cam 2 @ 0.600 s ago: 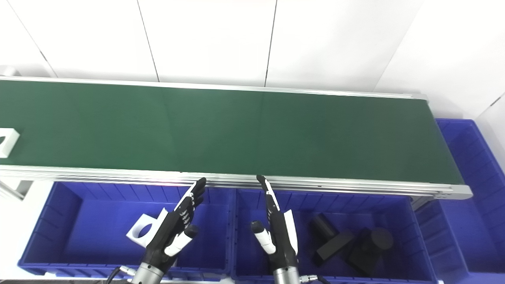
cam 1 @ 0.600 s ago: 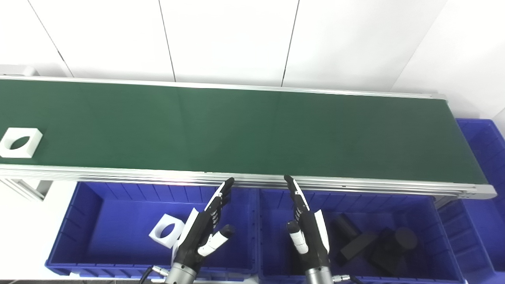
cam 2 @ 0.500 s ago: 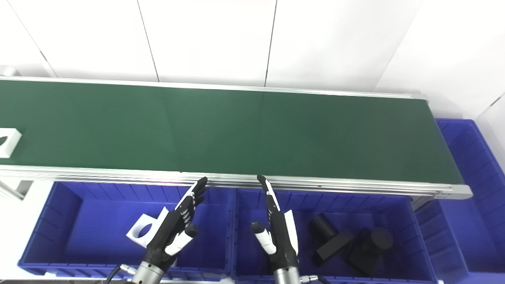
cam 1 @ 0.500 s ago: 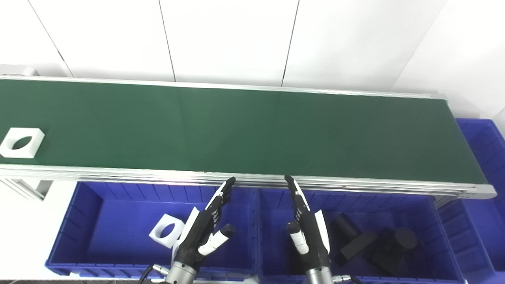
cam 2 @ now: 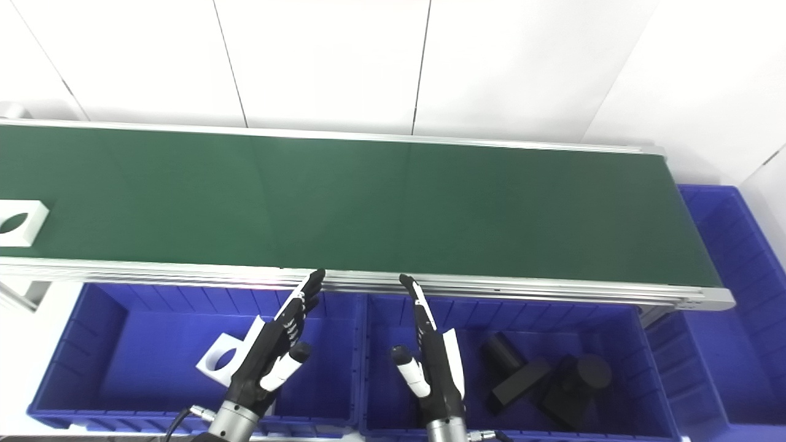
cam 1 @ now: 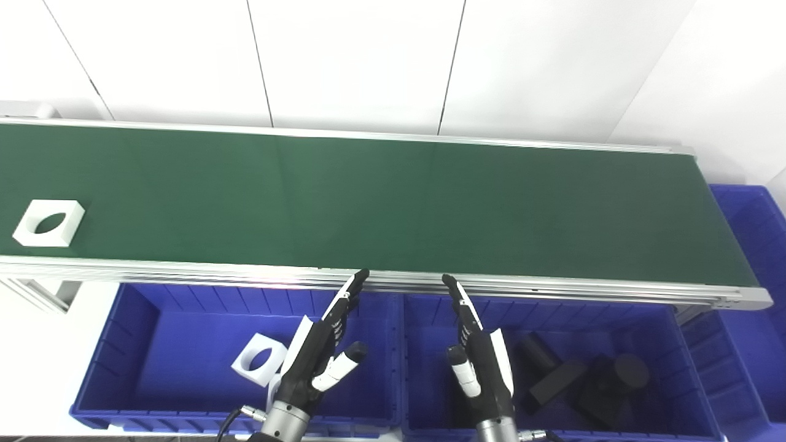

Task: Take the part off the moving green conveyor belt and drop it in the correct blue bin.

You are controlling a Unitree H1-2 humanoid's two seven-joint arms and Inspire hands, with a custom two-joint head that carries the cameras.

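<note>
A white square part with a round hole (cam 1: 48,223) lies on the green conveyor belt (cam 1: 381,202) at its far left, near the front edge. My left hand (cam 1: 319,356) is open and empty above the left blue bin (cam 1: 153,319), fingers pointing at the belt's front rail. My right hand (cam 1: 476,362) is open and empty above the middle blue bin (cam 1: 669,344). Both hands are far to the right of the part. In the right eye view the part (cam 2: 18,223) sits at the picture's left edge.
The left bin holds one white square part with a hole (cam 1: 259,358). The middle bin holds several black parts (cam 1: 583,374). A third blue bin (cam 1: 752,245) stands past the belt's right end. A white panelled wall runs behind the belt.
The white part on the belt has moved to the right. My left hand has edged a little forward toward the belt rail. My right hand has hardly moved.
</note>
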